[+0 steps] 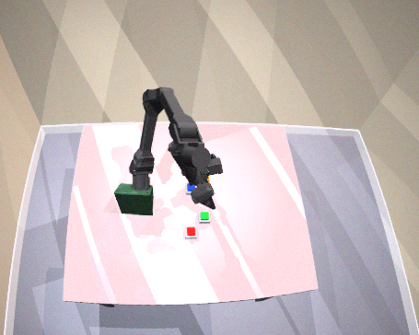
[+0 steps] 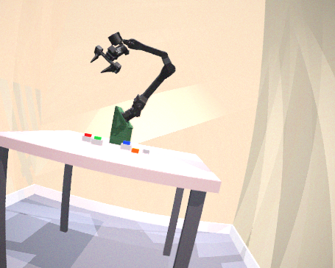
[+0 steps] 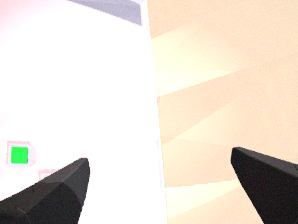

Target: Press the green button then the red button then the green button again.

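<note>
You are looking at a bare test room, lab-like: one pale pink-topped table (image 2: 44,145) on dark legs, a black arm on a green wedge base (image 2: 119,127) left of its centre in the top view, plain beige walls, grey floor. No furnishings at any clock position.

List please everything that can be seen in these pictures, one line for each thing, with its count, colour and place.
green button: one, green on a pale base, middle of the table, nearest the gripper in the top view
red button: one, red, just beside the green one
blue button: one, blue, beside the arm's base
orange block: one, orange, flat, next to the blue button
grey block: one, pale grey, beside the orange one
table: one, pinkish white top, dark legs
arm base: one, dark green, on the table
arm: one, black, raised and bent
gripper: one, black, open, empty, high above the table
</note>
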`<action>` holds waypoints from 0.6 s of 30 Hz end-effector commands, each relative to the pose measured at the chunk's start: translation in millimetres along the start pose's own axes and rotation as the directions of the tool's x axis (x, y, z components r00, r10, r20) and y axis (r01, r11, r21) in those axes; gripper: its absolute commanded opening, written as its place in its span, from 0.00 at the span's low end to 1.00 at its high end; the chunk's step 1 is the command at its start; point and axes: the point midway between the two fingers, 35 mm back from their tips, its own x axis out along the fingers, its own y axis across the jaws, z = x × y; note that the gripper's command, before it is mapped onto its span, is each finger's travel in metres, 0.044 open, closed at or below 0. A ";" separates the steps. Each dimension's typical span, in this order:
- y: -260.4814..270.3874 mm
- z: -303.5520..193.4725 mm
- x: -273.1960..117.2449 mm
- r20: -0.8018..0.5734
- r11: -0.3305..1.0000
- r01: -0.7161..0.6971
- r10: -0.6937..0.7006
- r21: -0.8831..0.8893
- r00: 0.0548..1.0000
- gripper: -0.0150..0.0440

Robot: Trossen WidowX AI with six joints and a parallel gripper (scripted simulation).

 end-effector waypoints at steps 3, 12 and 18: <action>73.8 -4.3 78.2 -0.145 0.960 -0.268 0.278 0.083 0.950 0.93; 193.3 -47.3 149.3 -0.419 0.828 -0.490 0.560 0.272 0.714 0.93; 196.2 -49.0 150.4 -0.427 0.825 -0.492 0.565 0.277 0.706 0.93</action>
